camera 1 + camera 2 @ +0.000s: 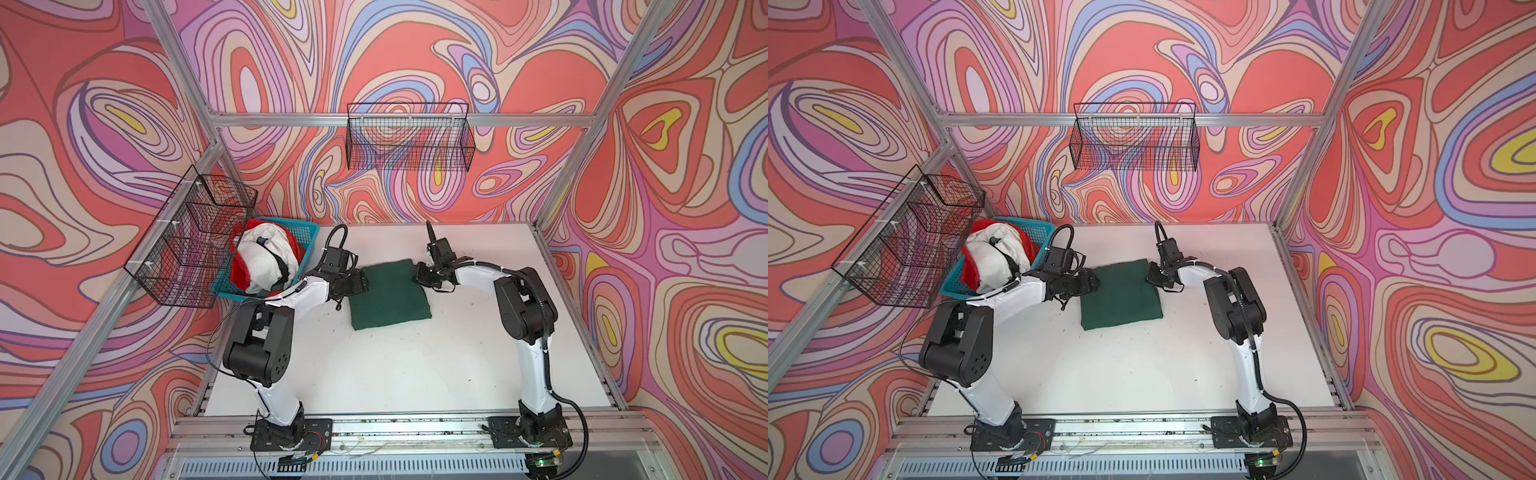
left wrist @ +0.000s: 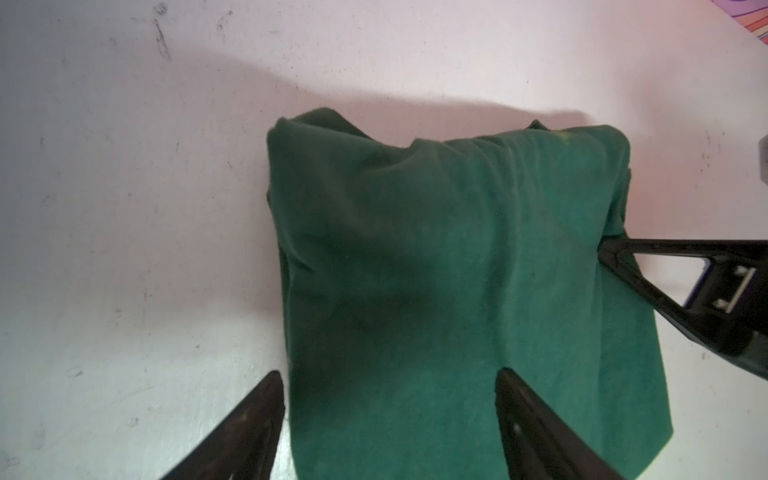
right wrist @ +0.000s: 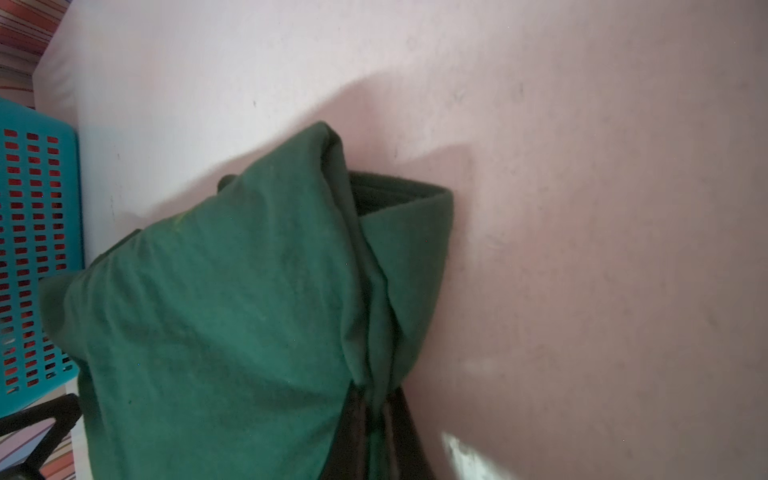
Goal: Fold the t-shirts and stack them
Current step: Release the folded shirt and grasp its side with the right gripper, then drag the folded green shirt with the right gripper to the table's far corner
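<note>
The green t-shirt (image 1: pixel 388 296) (image 1: pixel 1119 297) is lying folded into a thick rectangle near the middle of the white counter (image 1: pixel 415 365) (image 1: pixel 1142 365), between the two arms. We are seeing a faint yellowish mark (image 2: pixel 561 135) near one folded corner, too blurred to read.

The right tool (image 1: pixel 417 275) (image 3: pixel 376 409) is closing tight on a pinched ridge of cloth at the shirt's right edge; in the right wrist view the green t-shirt (image 3: pixel 232 299) is bunching up between its dark fingers (image 3: pixel 353 419). The left tool (image 1: pixel 360 286) (image 2: pixel 388 374) is standing wide open at the opposite edge and holding nothing: one of its fingers (image 2: pixel 262 411) is hanging above the bare counter just beside the green t-shirt (image 2: pixel 436 257), the other is hovering over the cloth.

Beyond the left arm, a teal basket (image 1: pixel 309 243) (image 1: pixel 1042 232) is sitting at the counter's far left corner, and a white t-shirt (image 1: pixel 266 266) and a red t-shirt (image 1: pixel 239 270) are heaping up inside it. Black wire racks (image 1: pixel 409 137) are hanging on the patterned walls.
</note>
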{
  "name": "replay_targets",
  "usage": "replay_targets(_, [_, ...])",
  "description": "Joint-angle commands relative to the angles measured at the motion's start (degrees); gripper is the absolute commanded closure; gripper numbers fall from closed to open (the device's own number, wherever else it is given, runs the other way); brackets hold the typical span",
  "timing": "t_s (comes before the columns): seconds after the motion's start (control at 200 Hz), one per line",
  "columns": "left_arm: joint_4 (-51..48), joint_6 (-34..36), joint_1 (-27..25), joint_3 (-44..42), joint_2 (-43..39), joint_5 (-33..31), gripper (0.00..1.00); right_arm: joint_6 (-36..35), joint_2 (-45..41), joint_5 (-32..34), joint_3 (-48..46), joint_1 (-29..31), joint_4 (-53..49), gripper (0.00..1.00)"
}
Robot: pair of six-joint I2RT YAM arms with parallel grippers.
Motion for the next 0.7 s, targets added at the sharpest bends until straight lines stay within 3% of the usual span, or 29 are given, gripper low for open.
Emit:
replay_targets(0.0, [-0.1, 0.8, 0.0, -0.7, -3.7, -1.8, 0.19, -2.2, 0.8, 7.5, 2.9, -0.1, -8.9, 1.0])
replay_targets(0.185, [1.5, 1.0, 0.0, -3.4, -8.2, -4.3, 0.04, -5.7, -2.0, 20.5, 10.9, -1.5, -20.7, 1.0])
replay_targets(0.381, [1.0, 1.0, 0.0, -3.4, -9.3, -3.8, 0.02, -9.8, -5.7, 23.2, 12.4, -5.4, -23.3, 1.0])
replay_targets(0.551, [1.4, 0.9, 0.0, -4.2, -9.6, -2.7, 0.02, -16.5, -4.5, 31.6, 18.7, -9.7, -28.3, 1.0])
replay_targets(0.696, [1.8, 0.7, 0.0, -4.9, -10.7, -2.2, 0.02, -20.6, -2.9, 32.9, 24.5, -13.2, -30.6, 1.0])
